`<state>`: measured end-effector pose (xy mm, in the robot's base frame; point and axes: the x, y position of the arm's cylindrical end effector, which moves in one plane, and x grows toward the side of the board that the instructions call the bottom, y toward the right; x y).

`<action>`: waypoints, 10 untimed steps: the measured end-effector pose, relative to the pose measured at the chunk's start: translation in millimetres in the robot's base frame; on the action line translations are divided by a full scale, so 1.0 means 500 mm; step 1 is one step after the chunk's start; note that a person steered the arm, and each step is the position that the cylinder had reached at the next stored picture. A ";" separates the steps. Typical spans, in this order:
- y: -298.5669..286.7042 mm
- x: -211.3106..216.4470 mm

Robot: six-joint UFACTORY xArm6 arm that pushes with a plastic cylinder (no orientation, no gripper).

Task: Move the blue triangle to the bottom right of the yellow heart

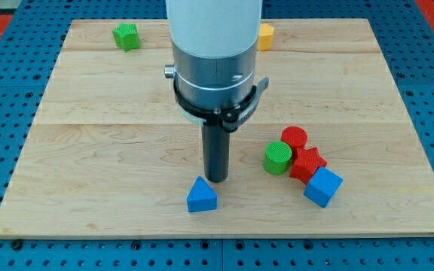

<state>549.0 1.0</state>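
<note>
Blue triangle (202, 196) near board's (89, 150) bottom edge, tool tip (216, 179) just above

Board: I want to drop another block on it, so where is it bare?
Bare: the view's left half, from the green block down to the blue triangle, and the right between the yellow block and the cluster. Crowded: red cylinder, green cylinder, red block, blue cube. My tip sits just above the triangle.
</note>
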 end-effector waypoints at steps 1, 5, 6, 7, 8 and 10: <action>0.068 0.003; -0.117 -0.143; -0.120 -0.114; -0.182 -0.139; -0.185 -0.222; -0.303 -0.310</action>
<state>394.0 -150.7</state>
